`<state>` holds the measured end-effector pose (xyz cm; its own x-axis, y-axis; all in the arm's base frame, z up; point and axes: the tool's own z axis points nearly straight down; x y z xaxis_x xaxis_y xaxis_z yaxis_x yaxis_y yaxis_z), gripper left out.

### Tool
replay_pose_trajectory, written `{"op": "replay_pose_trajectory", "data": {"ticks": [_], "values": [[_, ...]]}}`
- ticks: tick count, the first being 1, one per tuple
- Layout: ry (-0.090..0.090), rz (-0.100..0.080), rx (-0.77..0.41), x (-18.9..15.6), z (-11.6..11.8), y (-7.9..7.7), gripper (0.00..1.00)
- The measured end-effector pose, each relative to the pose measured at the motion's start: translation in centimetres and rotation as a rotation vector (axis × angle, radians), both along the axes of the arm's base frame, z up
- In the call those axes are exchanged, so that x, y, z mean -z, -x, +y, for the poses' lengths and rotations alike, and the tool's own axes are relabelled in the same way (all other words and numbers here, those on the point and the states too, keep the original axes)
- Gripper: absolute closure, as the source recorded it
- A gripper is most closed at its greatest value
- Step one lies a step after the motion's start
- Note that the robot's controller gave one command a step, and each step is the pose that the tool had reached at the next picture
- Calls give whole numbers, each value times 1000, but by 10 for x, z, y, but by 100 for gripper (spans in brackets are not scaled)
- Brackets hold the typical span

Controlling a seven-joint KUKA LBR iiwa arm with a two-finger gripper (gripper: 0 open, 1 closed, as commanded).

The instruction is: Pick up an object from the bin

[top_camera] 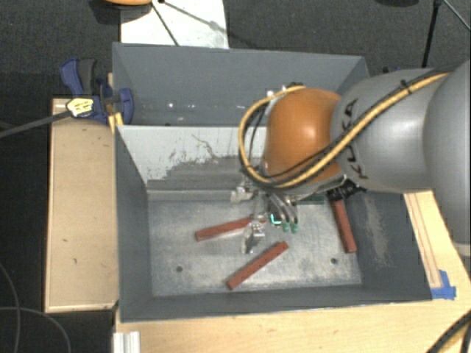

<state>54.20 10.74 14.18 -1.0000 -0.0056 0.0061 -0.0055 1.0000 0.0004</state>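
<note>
We start at the left, where the grey metal bin (134,226) shows its sloping left wall and a scuffed, pale-scratched floor. On that floor we count 3 things, all of 1 kind: flat, long, narrow reddish-brown bars.

The 1st reddish-brown bar (221,231) lies left of the bin's middle, nearly level across the view, with its right end tipped slightly toward the back wall. At that right end we find the gripper (255,238), a small cluster of metal parts low over the floor. It sits at or just over the bar's tip, and we cannot tell whether the 2 touch. We also cannot tell whether the gripper is released or clenched, since its parts blur together beneath the wrist.

Just below the gripper in the view lies the 2nd reddish-brown bar (256,265). It is set on a diagonal, its lower left end near the front wall and its upper right end close to the gripper. The 1st and 2nd bars lie near each other but apart.

Above the gripper bulges the wrist's rounded orange cover (302,134), with yellow and black cables (244,142) looping around it. Further right, the 3rd reddish-brown bar (344,228) lies well apart from the other 2, running nearly front to back, its far end tucked under the arm. The grey arm (412,138) reaches in over the bin's right wall
</note>
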Motion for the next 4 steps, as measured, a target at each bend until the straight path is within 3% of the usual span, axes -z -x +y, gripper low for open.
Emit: {"op": "replay_pose_trajectory", "data": {"ticks": [1, 2, 3, 4], "values": [[-1, -8, 3, -4, 0, -2, 0], [-4, -20, 21, 67, 6, -20, 100], [-4, -20, 22, 67, 6, -20, 100], [-2, -12, 70, -95, 22, 0, 100]]}}
